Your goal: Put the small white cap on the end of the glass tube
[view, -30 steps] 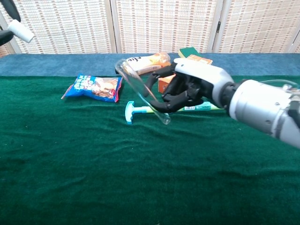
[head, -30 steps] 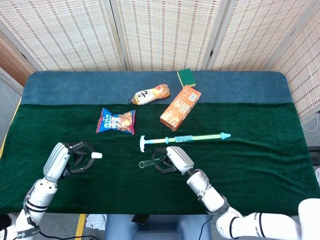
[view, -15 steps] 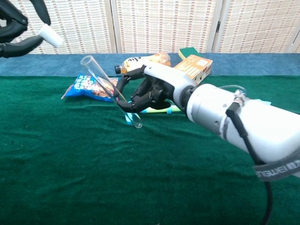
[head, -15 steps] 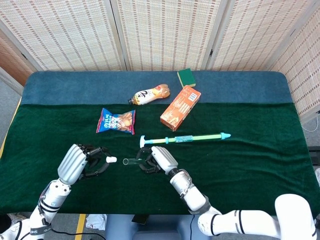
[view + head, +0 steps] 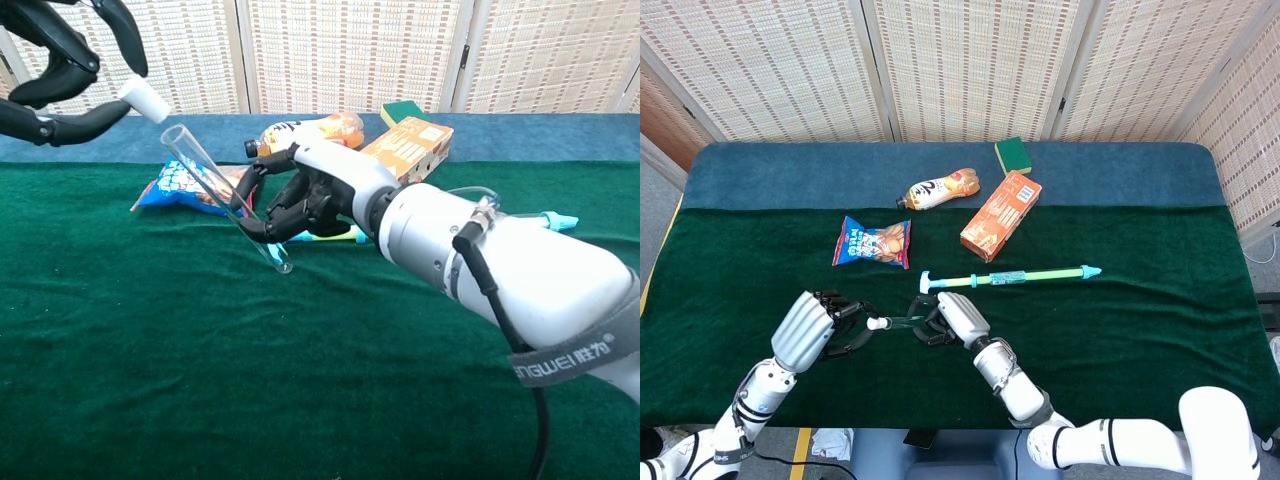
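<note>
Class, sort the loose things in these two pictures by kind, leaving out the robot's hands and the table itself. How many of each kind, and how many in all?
Glass tube: 1
Small white cap: 1
Drink bottle: 1
Snack bag: 1
Orange carton: 1
Green sponge: 1
Long green syringe-like tool: 1
Total: 7

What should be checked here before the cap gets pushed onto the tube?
1. small white cap pinched by left hand: ok.
2. glass tube held by right hand: ok.
3. Tube's open end faces the cap: ok.
4. Cap lined up with the opening: cannot tell; the chest view shows a gap, the head view nearly none.
5. Cap seated on tube: not ok, not yet.
6. Tube lifted off the green cloth: ok.
</note>
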Controlling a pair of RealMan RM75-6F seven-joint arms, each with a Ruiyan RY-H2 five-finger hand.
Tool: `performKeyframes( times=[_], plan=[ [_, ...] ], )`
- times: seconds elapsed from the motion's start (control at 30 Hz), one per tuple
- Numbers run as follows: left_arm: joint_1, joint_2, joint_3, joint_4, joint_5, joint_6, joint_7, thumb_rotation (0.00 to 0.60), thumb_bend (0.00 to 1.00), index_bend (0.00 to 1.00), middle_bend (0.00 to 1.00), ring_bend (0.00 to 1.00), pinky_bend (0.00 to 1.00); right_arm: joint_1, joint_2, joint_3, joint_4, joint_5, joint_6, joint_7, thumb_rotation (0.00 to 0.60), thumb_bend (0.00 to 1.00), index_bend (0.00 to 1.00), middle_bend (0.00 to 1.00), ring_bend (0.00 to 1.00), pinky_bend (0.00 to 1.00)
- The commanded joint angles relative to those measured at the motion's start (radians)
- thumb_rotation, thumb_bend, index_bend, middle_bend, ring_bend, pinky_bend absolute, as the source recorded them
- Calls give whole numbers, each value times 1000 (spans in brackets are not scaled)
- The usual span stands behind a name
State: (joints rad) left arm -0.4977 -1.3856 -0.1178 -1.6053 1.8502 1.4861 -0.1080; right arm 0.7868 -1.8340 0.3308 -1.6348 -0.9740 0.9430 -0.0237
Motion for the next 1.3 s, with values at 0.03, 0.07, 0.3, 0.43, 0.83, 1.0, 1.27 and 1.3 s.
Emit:
performKeyframes(
  times=[0.03,0.07,0.3,0.43,0.83,1.0,1.27,1.3],
  plan=[
    [-4,-4,2,3,0,-1,10,600,505,619,965,829,792,1,-1,1,2,0,-3,4,600,646,969,1000,1000,1000],
    [-6,-5,2,5,-1,-2,16,600,505,619,965,829,792,2,-1,0,1,-1,-4,6,600,646,970,1000,1000,1000],
    [-14,-18,6,19,-4,-2,47,600,504,620,965,829,792,2,1,-1,-4,-6,-4,10,600,646,970,1000,1000,1000],
    [-17,-18,10,18,-7,-5,54,600,504,620,965,829,792,3,2,0,-4,-4,-5,13,600,646,970,1000,1000,1000],
    [-25,-22,20,17,-18,-10,61,600,505,621,965,829,792,7,-2,2,1,-9,-8,26,600,646,971,1000,1000,1000],
    [-28,-24,22,17,-19,-9,68,600,504,621,965,829,792,7,-4,4,3,-10,-7,32,600,646,971,1000,1000,1000],
    [-32,-31,32,21,-25,-18,71,600,504,621,965,829,792,15,-12,7,1,-9,-6,26,600,647,976,1000,1000,1000],
    [-33,-31,32,21,-26,-19,70,600,505,621,965,829,792,15,-13,7,0,-9,-6,26,600,647,977,1000,1000,1000]
  ],
)
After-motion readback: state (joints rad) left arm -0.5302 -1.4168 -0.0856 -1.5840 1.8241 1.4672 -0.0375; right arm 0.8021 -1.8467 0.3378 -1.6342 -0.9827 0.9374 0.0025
